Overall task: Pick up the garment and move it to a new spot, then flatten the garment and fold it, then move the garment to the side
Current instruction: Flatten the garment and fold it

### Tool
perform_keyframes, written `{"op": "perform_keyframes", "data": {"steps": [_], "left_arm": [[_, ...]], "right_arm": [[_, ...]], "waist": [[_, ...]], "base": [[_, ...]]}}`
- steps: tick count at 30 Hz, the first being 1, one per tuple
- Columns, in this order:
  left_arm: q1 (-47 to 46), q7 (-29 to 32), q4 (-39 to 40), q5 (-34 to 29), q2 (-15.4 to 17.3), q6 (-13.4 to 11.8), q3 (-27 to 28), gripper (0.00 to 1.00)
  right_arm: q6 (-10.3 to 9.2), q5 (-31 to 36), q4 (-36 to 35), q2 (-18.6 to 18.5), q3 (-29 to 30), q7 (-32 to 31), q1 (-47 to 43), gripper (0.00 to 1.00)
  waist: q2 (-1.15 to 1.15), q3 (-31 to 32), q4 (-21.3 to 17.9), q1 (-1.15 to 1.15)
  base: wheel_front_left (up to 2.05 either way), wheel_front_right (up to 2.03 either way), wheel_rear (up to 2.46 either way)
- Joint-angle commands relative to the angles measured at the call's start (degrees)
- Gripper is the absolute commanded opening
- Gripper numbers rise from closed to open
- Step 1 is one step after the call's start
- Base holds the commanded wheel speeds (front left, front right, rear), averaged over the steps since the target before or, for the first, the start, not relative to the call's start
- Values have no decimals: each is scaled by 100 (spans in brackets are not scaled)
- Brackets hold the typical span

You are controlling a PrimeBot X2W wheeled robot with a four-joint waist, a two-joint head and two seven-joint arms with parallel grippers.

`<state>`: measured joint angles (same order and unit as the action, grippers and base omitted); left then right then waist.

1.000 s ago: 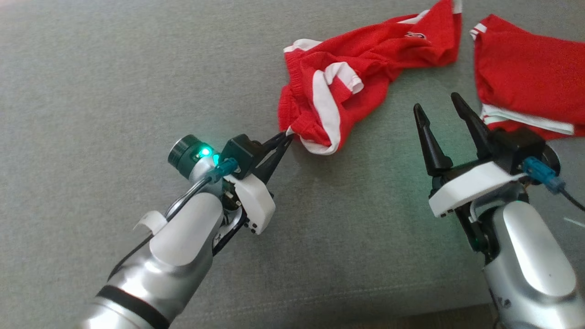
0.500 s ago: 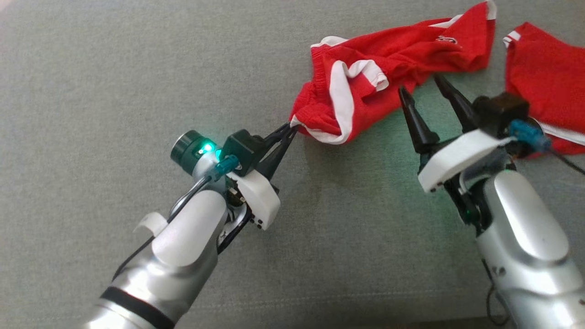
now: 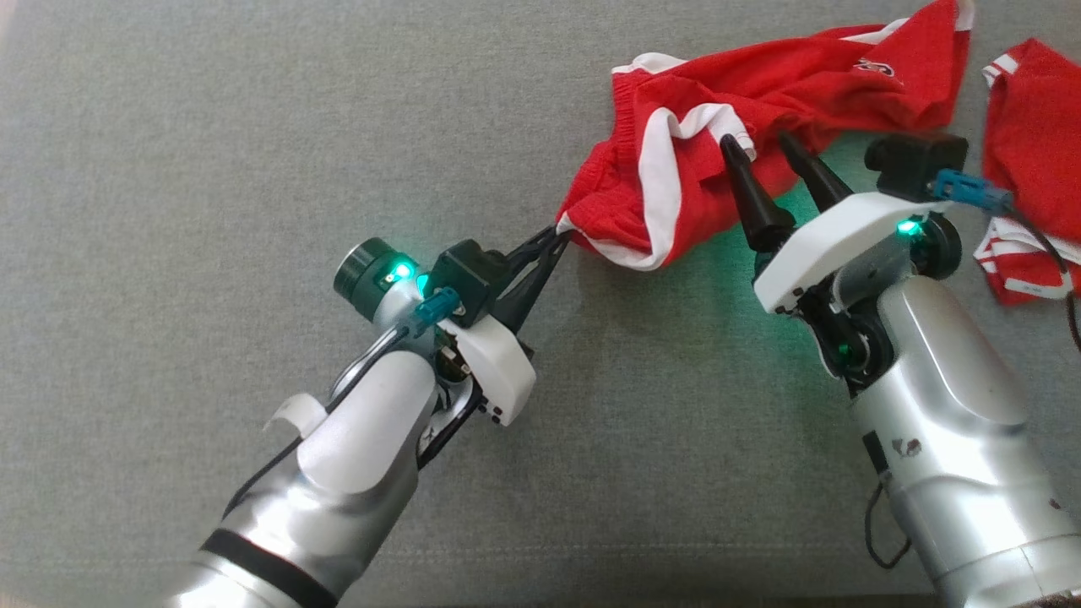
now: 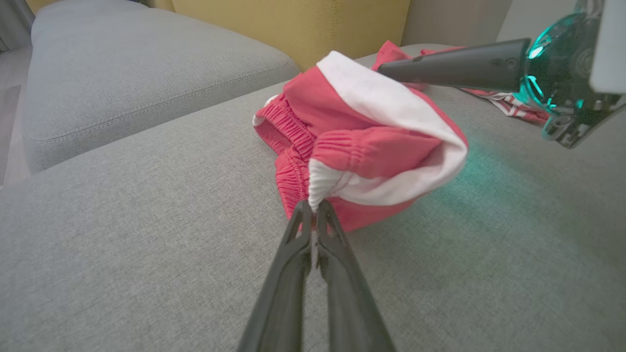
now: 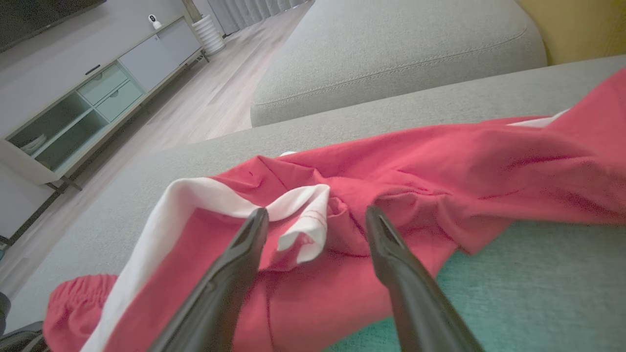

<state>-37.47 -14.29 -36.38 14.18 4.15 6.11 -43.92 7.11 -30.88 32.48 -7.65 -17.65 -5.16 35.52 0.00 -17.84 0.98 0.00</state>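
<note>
Left hand [image 3: 553, 238] is seen closed tight on a corner of the elastic waistband of the red garment [image 3: 760, 93], just right of centre in the head view. The right hand [image 3: 757, 143] is held wide open, its fingers poised over the white-trimmed fold in the upper right of that frame. The garment is lying crumpled on the grey sofa seat [image 3: 211, 169], stretched from the centre toward the upper right corner, and a second red garment [image 3: 1026, 127] is seen near it at the right edge. The flattening step is judged to be in hand. It would be done well if one layer of hem, not the bunched fold, were caught by the right hand. Both hands could then be drawn apart low over the seat, so that creases are pulled out and the second garment is left undisturbed.
</note>
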Motion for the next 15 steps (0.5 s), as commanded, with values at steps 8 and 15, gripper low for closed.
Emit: {"op": "perform_keyframes", "data": {"steps": [8, 15], "left_arm": [[-201, -71, 195, -106, -13, 29, 216, 0], [-208, -71, 176, -141, -34, 45, 240, 0]], "right_arm": [[37, -251, 168, 91, -287, 47, 374, 100], [37, -346, 330, 68, -375, 120, 478, 92]], "waist": [[0, -82, 108, 0], [0, -96, 126, 0]], "base": [[0, 0, 0], [0, 0, 0]]}}
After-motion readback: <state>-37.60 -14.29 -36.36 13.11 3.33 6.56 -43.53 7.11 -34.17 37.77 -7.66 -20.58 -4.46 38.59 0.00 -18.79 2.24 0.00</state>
